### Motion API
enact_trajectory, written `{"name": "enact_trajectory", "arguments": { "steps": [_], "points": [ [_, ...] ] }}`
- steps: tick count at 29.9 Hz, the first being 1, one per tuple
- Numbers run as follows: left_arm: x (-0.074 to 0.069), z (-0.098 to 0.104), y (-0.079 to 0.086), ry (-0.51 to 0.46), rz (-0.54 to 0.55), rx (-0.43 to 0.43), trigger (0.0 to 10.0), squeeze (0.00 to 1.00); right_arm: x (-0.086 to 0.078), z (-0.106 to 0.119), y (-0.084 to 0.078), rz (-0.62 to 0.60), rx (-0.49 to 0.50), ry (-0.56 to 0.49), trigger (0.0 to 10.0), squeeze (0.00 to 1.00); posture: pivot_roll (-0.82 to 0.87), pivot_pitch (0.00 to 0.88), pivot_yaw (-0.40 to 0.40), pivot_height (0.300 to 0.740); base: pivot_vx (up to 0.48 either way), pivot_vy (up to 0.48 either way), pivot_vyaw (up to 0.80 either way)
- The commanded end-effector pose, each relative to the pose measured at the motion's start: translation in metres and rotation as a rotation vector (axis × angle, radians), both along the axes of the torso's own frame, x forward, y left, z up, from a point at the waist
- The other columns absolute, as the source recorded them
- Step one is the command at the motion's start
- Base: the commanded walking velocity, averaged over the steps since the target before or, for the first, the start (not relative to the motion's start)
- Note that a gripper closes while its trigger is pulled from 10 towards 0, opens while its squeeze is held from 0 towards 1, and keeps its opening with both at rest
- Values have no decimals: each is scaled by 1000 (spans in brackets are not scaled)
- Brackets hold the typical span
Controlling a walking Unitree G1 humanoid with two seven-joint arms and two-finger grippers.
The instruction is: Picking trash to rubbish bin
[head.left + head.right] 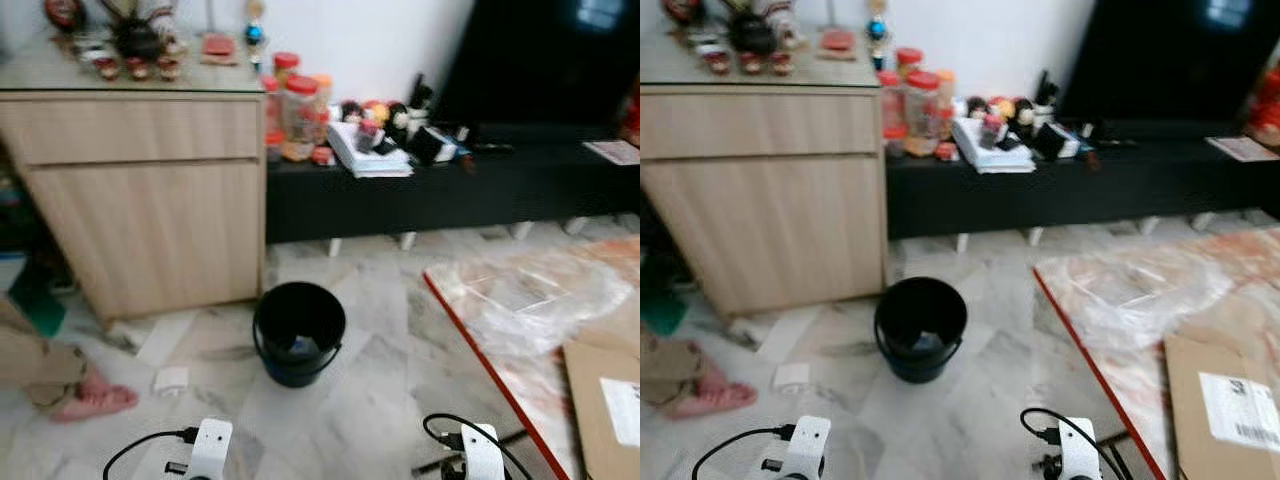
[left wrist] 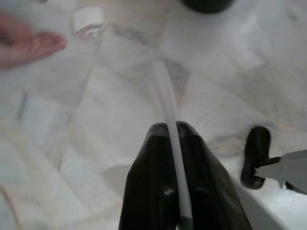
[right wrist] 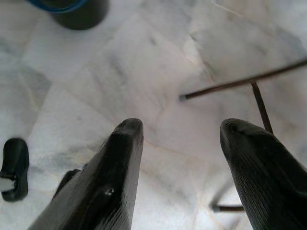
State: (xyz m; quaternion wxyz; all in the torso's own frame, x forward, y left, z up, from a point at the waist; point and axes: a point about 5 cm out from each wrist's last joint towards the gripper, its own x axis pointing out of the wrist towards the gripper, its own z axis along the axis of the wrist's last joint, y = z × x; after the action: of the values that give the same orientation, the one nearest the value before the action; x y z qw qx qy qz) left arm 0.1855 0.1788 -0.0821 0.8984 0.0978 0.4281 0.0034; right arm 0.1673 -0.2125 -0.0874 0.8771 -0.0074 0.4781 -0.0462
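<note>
my left gripper (image 2: 171, 136) pinched a white strip (image 2: 165, 103); my right gripper (image 3: 181, 132) hung wide above marble, black bin (image 1: 298, 332) ahead.

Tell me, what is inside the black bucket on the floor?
The black bucket holds something pale and bluish at its bottom; blurred, I cannot identify it. Its near wall hides the rest.

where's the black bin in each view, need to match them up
Left eye view: black bin on the marble floor, low centre, by the wooden cabinet's corner.
Right eye view: same bin, slightly left of centre.
Left wrist view: a dark sliver of it beyond the left hand, which pinches a white strip.
Right wrist view: dark base beyond the open right hand.
Shared landmark: the marble floor.
</note>
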Motion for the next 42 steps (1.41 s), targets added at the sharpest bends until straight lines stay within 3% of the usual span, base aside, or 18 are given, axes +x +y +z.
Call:
{"name": "enact_trajectory", "arguments": {
  "steps": [1, 19, 27, 42],
  "points": [
    [-2, -1, -1, 18, 2, 1, 10000, 0, 2, 2, -3, 3, -16, -7, 10000, 0, 170, 0, -148, 740, 0, 0, 800],
    [0, 0, -1, 5, 0, -2, 10000, 0, -1, 1, -4, -9, -5, 1, 10000, 0, 174, 0, -144, 740, 0, 0, 785],
    [2, 0, -2, 9, -11, -1, 10000, 0, 2, 2, -6, -50, 15, -20, 10000, 0, 175, 0, -140, 740, 0, 0, 0],
    [1, 0, -5, 14, -9, -11, 10000, 0, 1, 6, -23, -45, -5, -12, 10000, 0, 176, 0, -147, 740, 397, 0, 0]
  ]
}}
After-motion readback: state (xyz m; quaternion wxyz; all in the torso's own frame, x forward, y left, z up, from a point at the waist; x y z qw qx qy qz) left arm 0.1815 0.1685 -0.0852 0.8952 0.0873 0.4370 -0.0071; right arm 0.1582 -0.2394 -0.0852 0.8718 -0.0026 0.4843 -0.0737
